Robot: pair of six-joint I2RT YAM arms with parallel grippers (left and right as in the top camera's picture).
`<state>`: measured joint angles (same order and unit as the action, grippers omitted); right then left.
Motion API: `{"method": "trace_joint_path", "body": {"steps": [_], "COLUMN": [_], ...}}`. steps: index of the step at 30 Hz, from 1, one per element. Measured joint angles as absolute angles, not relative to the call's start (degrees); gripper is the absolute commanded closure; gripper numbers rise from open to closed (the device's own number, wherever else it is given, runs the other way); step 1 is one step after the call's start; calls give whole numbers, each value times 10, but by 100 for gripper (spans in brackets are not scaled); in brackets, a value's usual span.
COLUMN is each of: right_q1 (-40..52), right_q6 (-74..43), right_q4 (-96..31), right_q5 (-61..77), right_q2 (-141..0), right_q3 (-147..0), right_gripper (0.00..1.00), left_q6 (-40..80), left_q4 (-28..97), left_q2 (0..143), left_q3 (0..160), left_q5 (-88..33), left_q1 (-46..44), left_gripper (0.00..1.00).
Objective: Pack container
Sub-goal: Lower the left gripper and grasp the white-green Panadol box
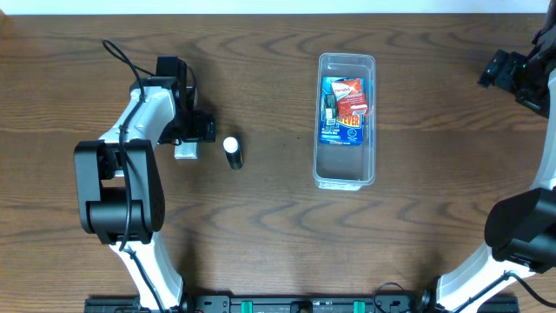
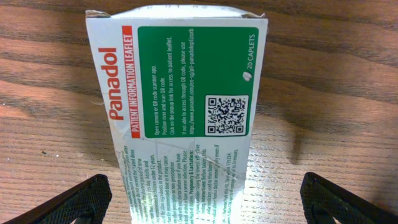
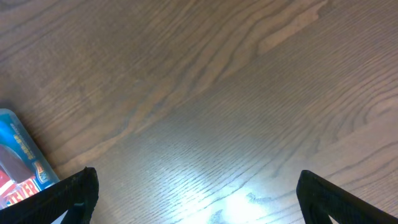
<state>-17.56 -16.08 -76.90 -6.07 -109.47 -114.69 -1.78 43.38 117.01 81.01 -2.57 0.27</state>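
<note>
I have the left tool (image 2: 202, 202) wide astride the Panadol box (image 2: 180, 112), well left of the part-filled container (image 1: 344, 165) on the tabletop (image 1: 278, 243), ready to pinch it, while the right tool (image 3: 196, 196), also wide, hangs clear to the container's right.

**Container right of centre, box and bottle to its left**

The container (image 1: 345, 170) lies lengthwise on the table (image 1: 278, 243), right of centre. In its far half sits a larger packet (image 1: 339, 126), with a smaller packet (image 1: 353, 97) overlapping its far right corner. Well to the left stands a small bottle (image 1: 233, 153). Just left of that, the Panadol box (image 2: 180, 112) lies flat beneath the left gripper (image 1: 195, 129), between its spread fingers. The right gripper (image 1: 512, 74) is at the far right edge.
</note>
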Motion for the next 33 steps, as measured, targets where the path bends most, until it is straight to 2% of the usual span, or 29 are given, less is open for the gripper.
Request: {"method": "trace_joint_path", "body": {"steps": [14,16,17,27,29,33], "right_q1": [-176,-176,-176,-176,-176,-176], "right_q6": [-161,-161,-161,-161,-161,-161], "right_q4": [-769,-769,-769,-769,-769,-769], "right_q5": [-61,-61,-61,-61,-61,-61], "right_q2": [-1095,-1095,-1095,-1095,-1095,-1095], "right_q3": [-1147,-1147,-1147,-1147,-1147,-1147], "right_gripper": [1,1,1,1,1,1], "left_q6": [-18,-18,-17,-20,-21,-24], "left_q4": [432,432,431,427,427,423], "left_q2": [1186,1186,1186,1186,1186,1186], "left_q3": [810,810,810,810,810,810], "left_q5": [-26,-26,-26,-25,-25,-24], "left_q1": [3,3,3,3,3,3], "left_gripper": [1,7,15,37,46,49]}}
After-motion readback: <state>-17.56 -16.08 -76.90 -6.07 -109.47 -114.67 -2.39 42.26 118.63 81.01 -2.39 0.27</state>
